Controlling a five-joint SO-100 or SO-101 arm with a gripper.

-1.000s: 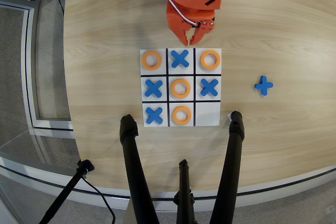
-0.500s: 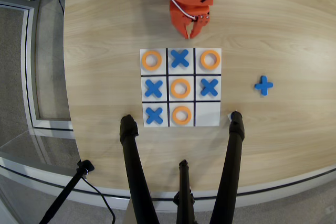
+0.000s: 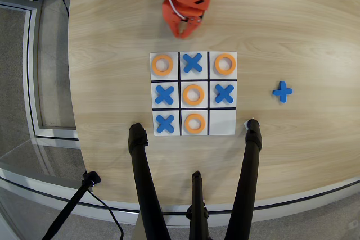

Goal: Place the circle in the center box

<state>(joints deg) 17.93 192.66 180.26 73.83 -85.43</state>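
An orange ring, the circle (image 3: 193, 94), lies flat in the center box (image 3: 193, 105) of the white 3x3 grid board (image 3: 222, 123). Three more orange rings sit in the top left cell (image 3: 162, 64), the top right cell (image 3: 225, 64) and the bottom middle cell (image 3: 194, 123). Blue crosses fill several other cells. My orange gripper (image 3: 183, 31) hangs above the bare table beyond the board's top edge, apart from every piece, with its fingers closed together and nothing between them.
A loose blue cross (image 3: 282, 91) lies on the wood right of the board. Black tripod legs (image 3: 142, 178) rise across the table's near edge below the board. The bottom right cell holds no piece.
My gripper has drawn back from the board's top edge and swung left in the overhead view, its fingers closed. No piece on the board has moved.
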